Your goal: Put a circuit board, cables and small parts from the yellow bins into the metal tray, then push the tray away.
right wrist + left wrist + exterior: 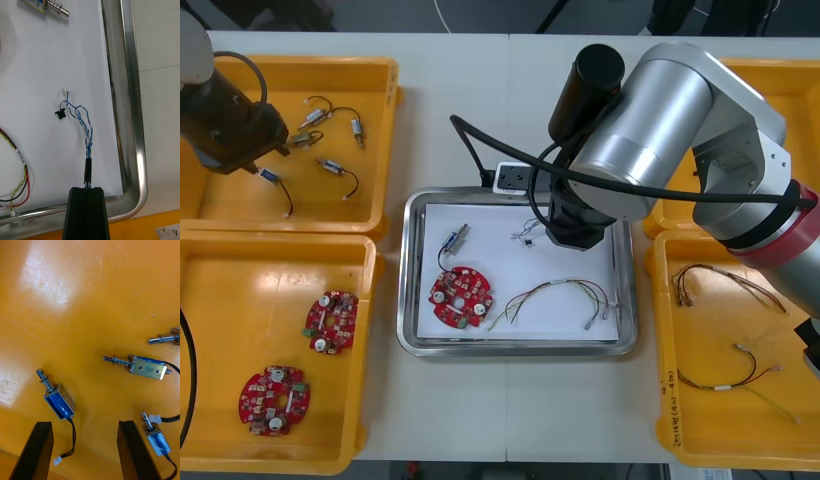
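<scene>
Light counter (450,90) carries yellow bins at both sides: far-left bin (240,200), near-left bin (240,300), far-right bin (800,90), near-right bin (720,340). Metal tray (515,348) sits mid-counter between them. Small white block (512,178) is part of the right arm's wrist.

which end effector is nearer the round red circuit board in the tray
Right. Right end effector hangs over the metal tray near the red circuit board; left end effector is over a yellow bin.

No readable text; illegible print on cable tag (20,155) and yellow bin (667,400).
</scene>
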Robot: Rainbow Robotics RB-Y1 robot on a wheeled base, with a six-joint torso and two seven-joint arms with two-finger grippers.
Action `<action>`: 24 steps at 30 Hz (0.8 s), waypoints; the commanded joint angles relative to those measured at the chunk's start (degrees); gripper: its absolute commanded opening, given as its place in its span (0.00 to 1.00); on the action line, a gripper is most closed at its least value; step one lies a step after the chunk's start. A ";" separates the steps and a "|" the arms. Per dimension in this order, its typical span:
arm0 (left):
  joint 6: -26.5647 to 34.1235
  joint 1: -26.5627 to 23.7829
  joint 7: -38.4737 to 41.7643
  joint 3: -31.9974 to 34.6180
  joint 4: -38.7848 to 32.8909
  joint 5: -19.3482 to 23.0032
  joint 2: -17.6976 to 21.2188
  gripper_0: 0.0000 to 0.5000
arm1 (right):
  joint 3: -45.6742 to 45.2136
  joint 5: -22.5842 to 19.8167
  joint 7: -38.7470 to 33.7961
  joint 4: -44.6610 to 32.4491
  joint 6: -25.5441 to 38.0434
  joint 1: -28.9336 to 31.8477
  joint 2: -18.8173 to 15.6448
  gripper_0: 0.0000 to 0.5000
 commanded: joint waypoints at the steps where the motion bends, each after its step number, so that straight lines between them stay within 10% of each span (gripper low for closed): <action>1: -1.18 0.41 5.40 -2.07 0.94 -1.31 1.61 1.00 | 4.28 2.66 1.16 0.26 -3.29 1.14 0.19 0.00; 24: -8.82 0.41 4.43 -4.00 8.41 0.10 1.69 1.00 | 10.70 7.67 4.06 4.48 -11.03 2.63 -3.33 0.00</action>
